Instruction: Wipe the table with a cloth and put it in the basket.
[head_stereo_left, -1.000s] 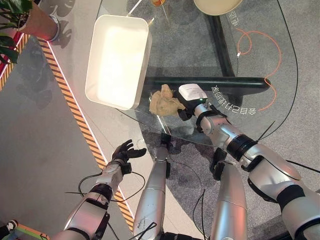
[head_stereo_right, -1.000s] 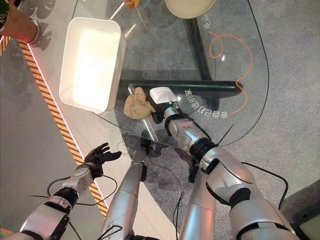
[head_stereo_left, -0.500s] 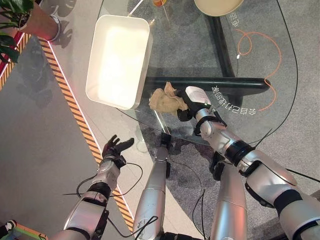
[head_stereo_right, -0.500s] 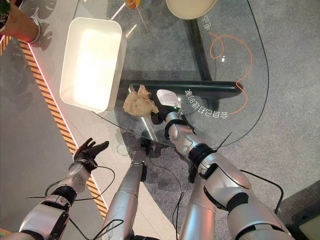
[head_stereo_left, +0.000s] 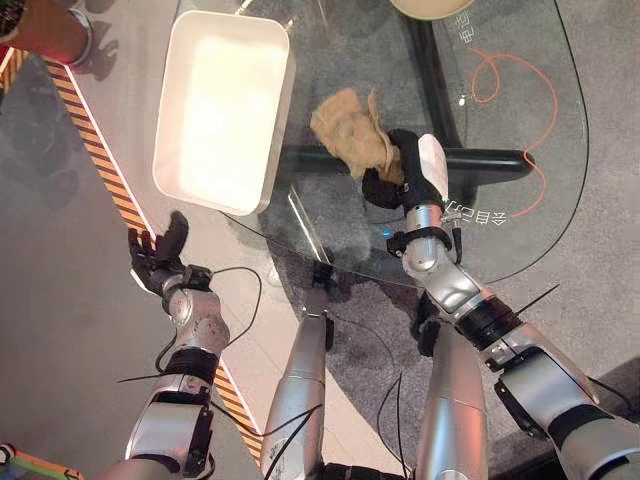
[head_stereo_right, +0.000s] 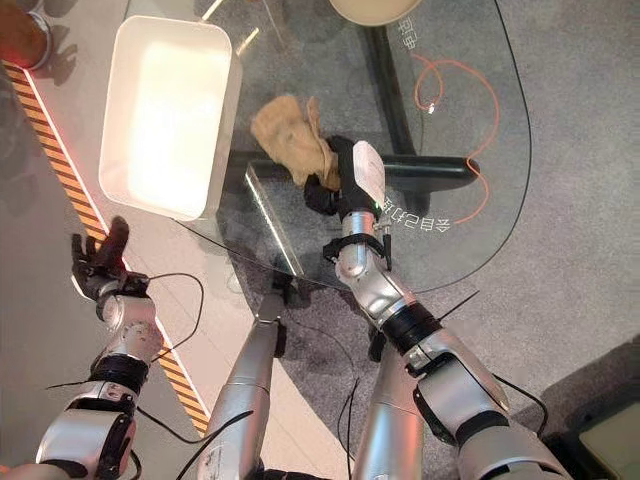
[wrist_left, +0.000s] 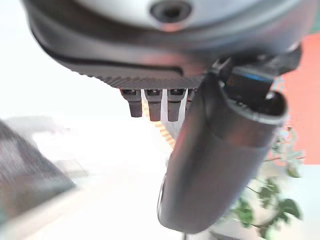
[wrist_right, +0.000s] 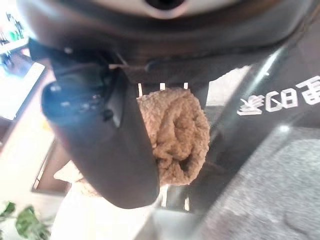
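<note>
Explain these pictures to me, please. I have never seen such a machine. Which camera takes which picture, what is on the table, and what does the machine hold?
This is a humanoid robot with two silver arms ending in dark hands. The two wide pictures come from a stereo camera on its head, looking down. The two close pictures come from cameras on its wrists, looking along each hand.

Before it stands a glass table. On the table lies a white basket, rectangular and with nothing in it. A round cream dish sits at the far edge. An orange line is printed on the glass.

The right hand holds a tan cloth over the table beside the basket. The right wrist view shows the thumb and fingers curled round the cloth.

The left hand hangs off the table, over the floor, fingers spread and holding nothing.
</note>
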